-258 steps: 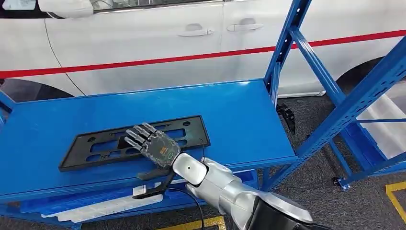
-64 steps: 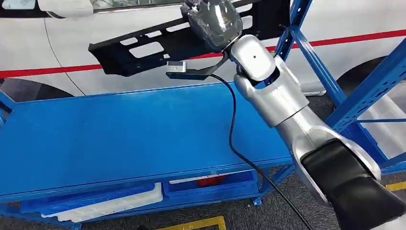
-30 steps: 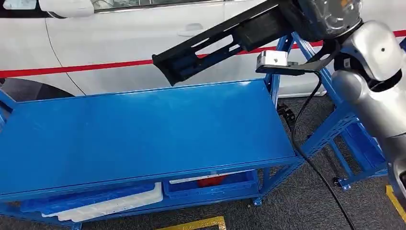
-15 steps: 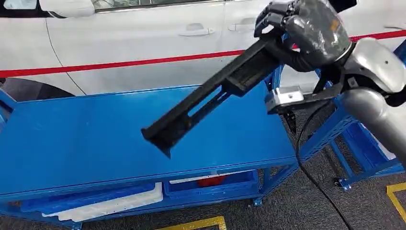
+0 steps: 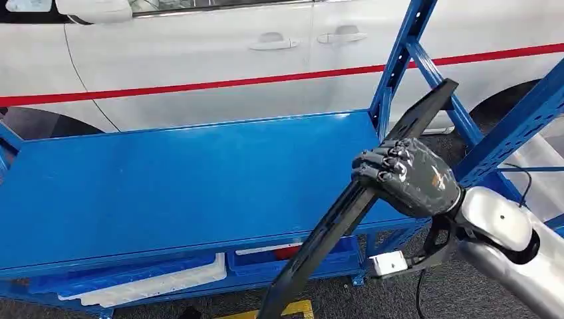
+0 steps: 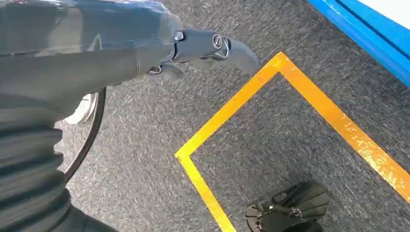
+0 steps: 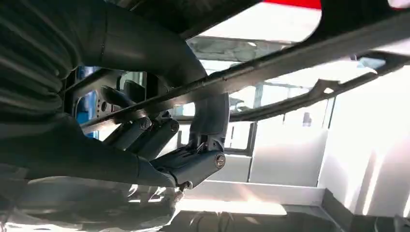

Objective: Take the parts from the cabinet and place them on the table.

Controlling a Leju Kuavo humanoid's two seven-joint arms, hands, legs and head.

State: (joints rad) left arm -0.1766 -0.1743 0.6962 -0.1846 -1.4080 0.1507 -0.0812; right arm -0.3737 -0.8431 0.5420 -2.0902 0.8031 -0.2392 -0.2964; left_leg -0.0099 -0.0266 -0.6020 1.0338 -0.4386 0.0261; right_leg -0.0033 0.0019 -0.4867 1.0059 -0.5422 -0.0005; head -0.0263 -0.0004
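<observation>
Slotted black panel [image 5: 346,216] lowered, robot hand [image 5: 406,176] gripping

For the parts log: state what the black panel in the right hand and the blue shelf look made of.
Black panel: likely moulded plastic, matte, with cut-out slots and thin ribs. Blue shelf: apparently painted sheet metal, smooth and glossy, with soft reflections. The right hand grips the panel.

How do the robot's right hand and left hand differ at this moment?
The right hand grips a long black plastic panel, tilted steeply beside the blue shelf; the left hand holds nothing. The right hand is raised at shelf height; the left hand hangs over grey carpet with yellow tape. Both have dark fingers.
</observation>
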